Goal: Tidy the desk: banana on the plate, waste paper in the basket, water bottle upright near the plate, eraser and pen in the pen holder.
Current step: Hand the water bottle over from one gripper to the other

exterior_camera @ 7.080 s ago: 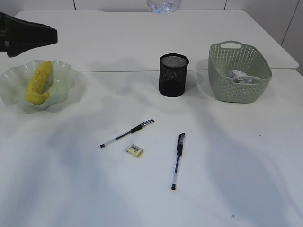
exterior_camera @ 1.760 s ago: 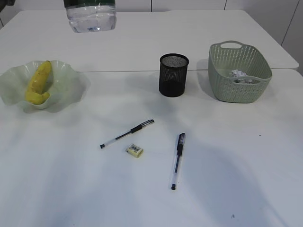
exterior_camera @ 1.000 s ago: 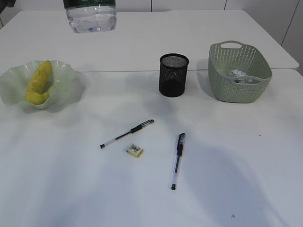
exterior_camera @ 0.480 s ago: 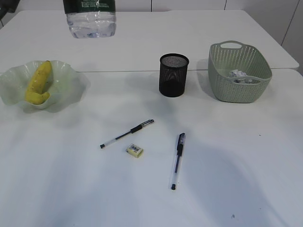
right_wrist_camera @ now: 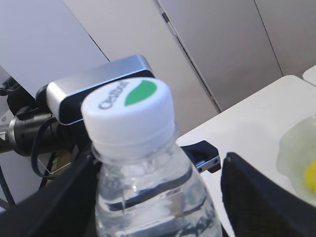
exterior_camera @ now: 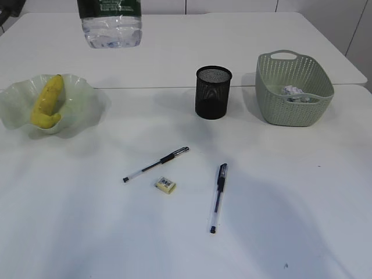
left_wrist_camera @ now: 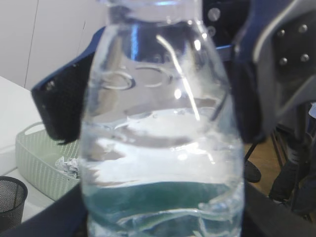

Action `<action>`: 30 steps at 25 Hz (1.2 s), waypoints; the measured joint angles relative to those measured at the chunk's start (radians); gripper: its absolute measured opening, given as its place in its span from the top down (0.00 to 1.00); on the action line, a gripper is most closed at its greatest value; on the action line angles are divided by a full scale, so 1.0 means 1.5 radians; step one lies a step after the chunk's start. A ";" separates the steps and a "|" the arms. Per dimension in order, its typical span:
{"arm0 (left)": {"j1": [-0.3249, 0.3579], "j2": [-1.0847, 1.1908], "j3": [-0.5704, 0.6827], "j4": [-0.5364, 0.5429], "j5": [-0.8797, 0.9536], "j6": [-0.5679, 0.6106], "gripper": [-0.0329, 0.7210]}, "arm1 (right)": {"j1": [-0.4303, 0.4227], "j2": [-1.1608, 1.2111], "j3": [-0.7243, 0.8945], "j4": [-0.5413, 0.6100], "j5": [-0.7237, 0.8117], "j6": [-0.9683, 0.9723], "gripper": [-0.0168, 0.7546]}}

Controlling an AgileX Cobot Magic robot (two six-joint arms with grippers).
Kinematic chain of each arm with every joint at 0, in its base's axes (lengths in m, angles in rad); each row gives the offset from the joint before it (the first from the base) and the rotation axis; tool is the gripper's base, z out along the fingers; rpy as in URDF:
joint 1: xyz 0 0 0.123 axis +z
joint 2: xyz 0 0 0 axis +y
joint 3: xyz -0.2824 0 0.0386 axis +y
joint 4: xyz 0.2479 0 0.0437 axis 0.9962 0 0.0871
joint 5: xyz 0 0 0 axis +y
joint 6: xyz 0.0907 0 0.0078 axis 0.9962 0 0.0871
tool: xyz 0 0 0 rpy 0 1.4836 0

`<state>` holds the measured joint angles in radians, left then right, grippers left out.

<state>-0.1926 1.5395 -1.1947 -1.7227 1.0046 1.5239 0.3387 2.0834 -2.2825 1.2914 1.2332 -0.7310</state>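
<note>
The water bottle (exterior_camera: 110,26) is seen hanging in the air at 11 o'clock in the exterior view. Only its lower part is shown, the rest being cut off by the top edge, and only a dark bit of an arm can be made out there, at the top left corner. In the left wrist view the left gripper (left_wrist_camera: 155,128) is closed around the bottle, with dark fingers (left_wrist_camera: 59,108) pressed to both flanks. In the right wrist view the right gripper (right_wrist_camera: 158,207) is set about the bottle's shoulder, but the contact is cut off below, so its grip cannot be told.

"Cestbon" and a green leaf are read on the white cap (right_wrist_camera: 127,106). The white print on the dark green label is too small to read, as is the eraser (exterior_camera: 165,185) sticker.

A white table (exterior_camera: 290,203) with a seam across it is backed by white panels. The banana (exterior_camera: 46,100) lies on the plate (exterior_camera: 87,110) at 9 o'clock, and crumpled paper (exterior_camera: 293,91) is in the basket (exterior_camera: 293,110) at 2 o'clock. The pen holder (exterior_camera: 213,93) stands at 12 o'clock of two pens (exterior_camera: 157,164) (exterior_camera: 218,197).
</note>
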 joint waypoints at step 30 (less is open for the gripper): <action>0.020 0.003 0.000 0.003 -0.029 0.000 0.44 | 0.000 0.000 -0.001 -0.075 0.003 0.037 0.22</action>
<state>-0.1621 1.5437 -1.1947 -1.7189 0.9612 1.5239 0.3387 2.0834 -2.2844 1.1785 1.2370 -0.6751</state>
